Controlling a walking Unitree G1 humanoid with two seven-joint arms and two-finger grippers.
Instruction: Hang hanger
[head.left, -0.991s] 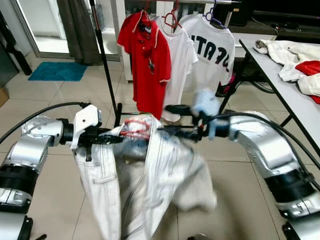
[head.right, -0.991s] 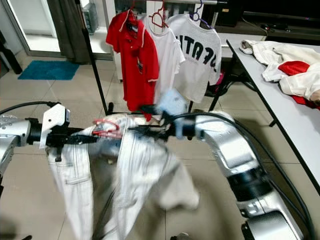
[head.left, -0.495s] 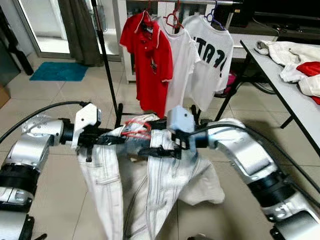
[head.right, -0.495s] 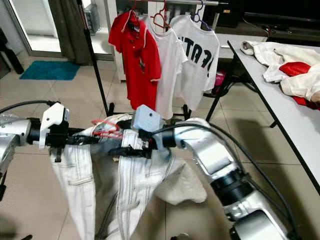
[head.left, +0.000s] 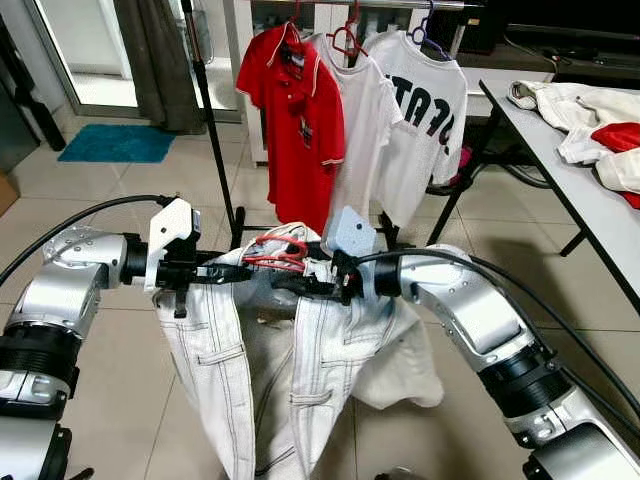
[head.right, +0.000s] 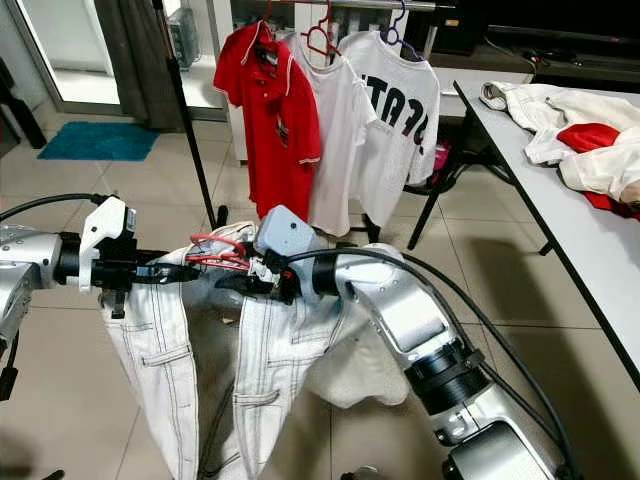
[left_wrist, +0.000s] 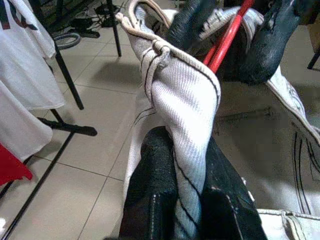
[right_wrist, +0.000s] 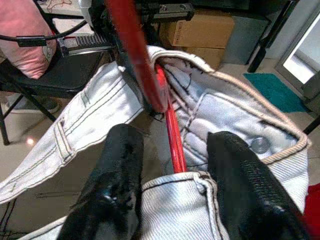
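Left eye view, shirt (head.left: 430, 105) lettering illegible

Head stereo downward; wrist close-ups.

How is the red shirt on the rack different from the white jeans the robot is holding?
The red polo shirt hangs on the clothes rack, while the white denim jeans are held up by the left gripper. The shirt is bright red with white trim; the jeans are white with dark stitching. The shirt hangs smooth; the jeans bunch at the waist, around a red hanger. Both hang downwards.
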